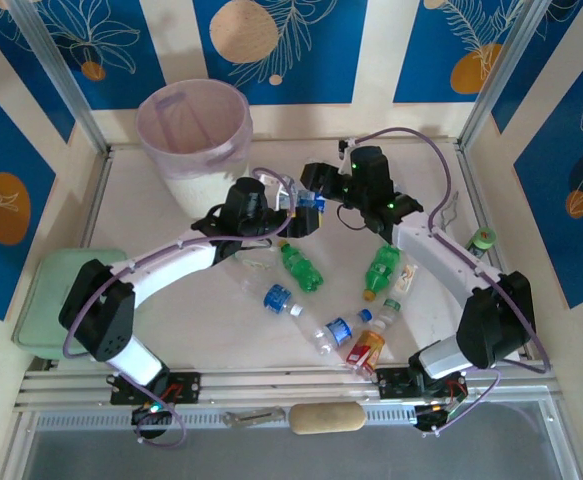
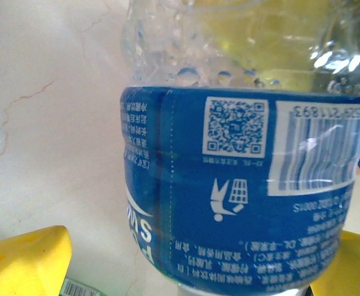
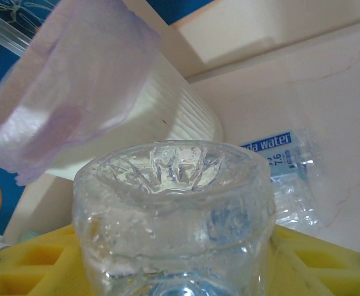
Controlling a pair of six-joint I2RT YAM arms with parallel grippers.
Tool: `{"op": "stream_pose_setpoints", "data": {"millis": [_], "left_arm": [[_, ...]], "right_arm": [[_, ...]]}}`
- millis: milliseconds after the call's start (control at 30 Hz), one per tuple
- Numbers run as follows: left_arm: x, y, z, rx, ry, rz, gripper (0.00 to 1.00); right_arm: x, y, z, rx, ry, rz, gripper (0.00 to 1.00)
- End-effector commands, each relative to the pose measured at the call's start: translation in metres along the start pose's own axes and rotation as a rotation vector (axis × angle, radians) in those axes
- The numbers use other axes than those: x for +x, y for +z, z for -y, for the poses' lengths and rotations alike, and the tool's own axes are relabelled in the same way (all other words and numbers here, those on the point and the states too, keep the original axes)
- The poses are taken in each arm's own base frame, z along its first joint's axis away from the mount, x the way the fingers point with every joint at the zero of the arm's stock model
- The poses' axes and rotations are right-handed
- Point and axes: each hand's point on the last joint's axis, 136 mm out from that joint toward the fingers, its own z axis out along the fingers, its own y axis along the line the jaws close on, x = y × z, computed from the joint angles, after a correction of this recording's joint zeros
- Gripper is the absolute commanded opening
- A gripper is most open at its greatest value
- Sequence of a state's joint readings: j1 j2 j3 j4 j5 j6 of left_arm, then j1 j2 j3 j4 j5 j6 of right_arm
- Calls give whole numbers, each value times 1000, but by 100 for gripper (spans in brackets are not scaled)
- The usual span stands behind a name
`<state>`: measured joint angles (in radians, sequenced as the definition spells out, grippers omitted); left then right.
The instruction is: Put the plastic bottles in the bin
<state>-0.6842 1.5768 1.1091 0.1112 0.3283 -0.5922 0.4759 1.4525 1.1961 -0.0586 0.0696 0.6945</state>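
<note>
A clear plastic bottle with a blue label (image 1: 307,201) hangs above the table's middle, between my two grippers. My right gripper (image 1: 327,190) is shut on it, and its ribbed base (image 3: 173,203) sits between the yellow pads (image 3: 328,259). My left gripper (image 1: 289,212) is open, with its yellow fingers (image 2: 25,262) on either side of the label (image 2: 229,209) and a gap on the left. The bin (image 1: 241,135), a white bucket with a lilac liner (image 3: 75,80), stands behind and to the left. Green bottles (image 1: 301,268) (image 1: 381,270), clear ones (image 1: 276,298) (image 1: 336,330) and a red-orange one (image 1: 366,350) lie nearer.
A crushed clear bottle (image 3: 284,166) lies flat on the table beside the bin. A pale green tray (image 1: 46,300) sits at the left edge. A dark cylinder with a green top (image 1: 483,240) stands at the right. A tan roll (image 1: 326,418) lies on the front rail.
</note>
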Motion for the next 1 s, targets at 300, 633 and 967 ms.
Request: {"op": "stream_pose_setpoints", "data": {"millis": [300, 633, 967], "left_arm": [[-14, 3, 13, 40, 46, 38, 88], [-13, 2, 15, 61, 47, 42, 64], [-23, -4, 19, 55, 76, 70, 55]], "right_arm": [[18, -7, -26, -106, 44, -11, 58], [22, -5, -31, -127, 48, -30, 58], [14, -11, -26, -108, 55, 3, 99]]}}
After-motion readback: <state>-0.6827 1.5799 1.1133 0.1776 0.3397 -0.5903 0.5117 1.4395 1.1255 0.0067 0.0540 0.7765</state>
